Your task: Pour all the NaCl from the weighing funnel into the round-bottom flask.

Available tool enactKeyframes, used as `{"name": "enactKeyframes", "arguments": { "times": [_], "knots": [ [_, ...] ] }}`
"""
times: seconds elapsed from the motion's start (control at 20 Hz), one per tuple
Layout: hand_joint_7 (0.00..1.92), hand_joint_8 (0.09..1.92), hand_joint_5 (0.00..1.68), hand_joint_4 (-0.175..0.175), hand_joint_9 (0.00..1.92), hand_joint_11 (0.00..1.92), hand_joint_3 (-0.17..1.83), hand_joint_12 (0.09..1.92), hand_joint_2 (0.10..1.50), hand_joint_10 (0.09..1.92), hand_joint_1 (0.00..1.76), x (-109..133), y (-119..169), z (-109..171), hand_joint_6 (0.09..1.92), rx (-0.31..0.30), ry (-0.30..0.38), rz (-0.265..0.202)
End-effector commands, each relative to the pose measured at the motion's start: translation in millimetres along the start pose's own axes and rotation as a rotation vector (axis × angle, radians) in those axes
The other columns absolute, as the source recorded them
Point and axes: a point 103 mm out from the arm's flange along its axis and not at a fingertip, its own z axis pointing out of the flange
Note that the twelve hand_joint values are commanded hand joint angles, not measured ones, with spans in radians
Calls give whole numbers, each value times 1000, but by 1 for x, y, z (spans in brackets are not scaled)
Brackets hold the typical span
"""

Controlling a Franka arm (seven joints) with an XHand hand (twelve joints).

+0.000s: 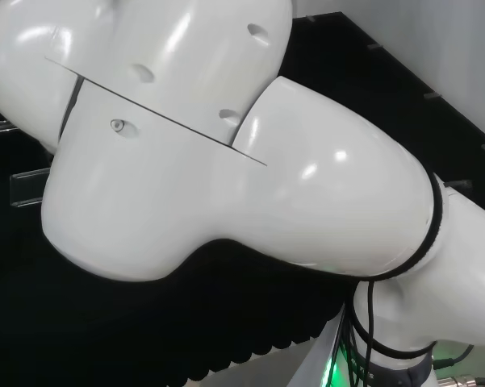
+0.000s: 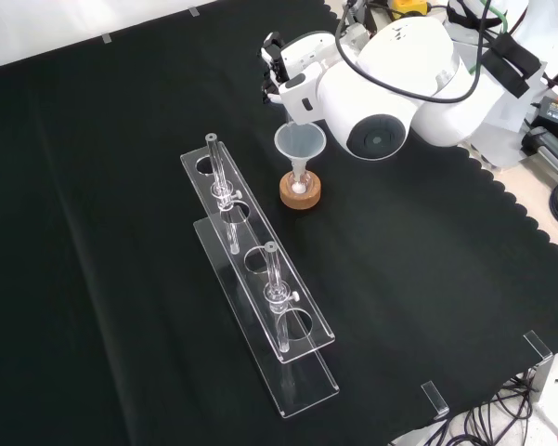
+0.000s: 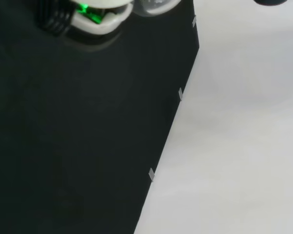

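Front view: a funnel (image 2: 300, 143) is seen standing in the neck of a small flask (image 2: 301, 185), which is seated on a cork ring (image 2: 301, 194) on the black-clothed worktop (image 2: 121, 186).
Flask contents: a white patch is seen at the flask's bottom, judged to be salt; how much cannot be told.
Robot hand: the robot hand (image 2: 288, 76) is seen at the view's top, just above and behind the funnel's rim, partly covered by the arm's white link (image 2: 399, 84).
Hand state: whether the fingers are curled round anything cannot be told; no weighing funnel can be made out in it.
Rack: a clear rack (image 2: 258, 269) with two upright glass rods is seen lying to the left of the flask, well apart from the robot hand.
Head view: the arm's own white links are seen against the dark cloth.
Wrist view: black cloth and its edge against a pale floor are seen, with a green light (image 3: 87, 12) on a blurred part.
Step in hand: judged to be the pour itself or its close, since the robot hand is held over the funnel mouth and white powder lies in the flask.
Next move: the spout, if one is held, must be kept over the funnel's mouth and tipped until nothing is left, without the funnel being knocked.
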Motion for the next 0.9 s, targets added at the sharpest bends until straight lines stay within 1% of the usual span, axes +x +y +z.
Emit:
{"name": "enactKeyframes", "arguments": {
  "times": [0.05,0.25,0.65,0.9],
  "knots": [
    [1481,192,1343,175,1635,1413,415,618,762,87,1123,0,-2,-3,453,9,-26,12],
    [1480,192,1342,175,1634,1411,414,617,763,87,1123,0,-3,-4,454,5,-42,15],
    [1480,190,1341,175,1632,1409,412,617,764,87,1123,0,-4,-4,456,3,-45,21],
    [1480,190,1341,175,1632,1408,410,617,765,87,1123,0,-5,-2,457,2,-33,20]
  ]
}}
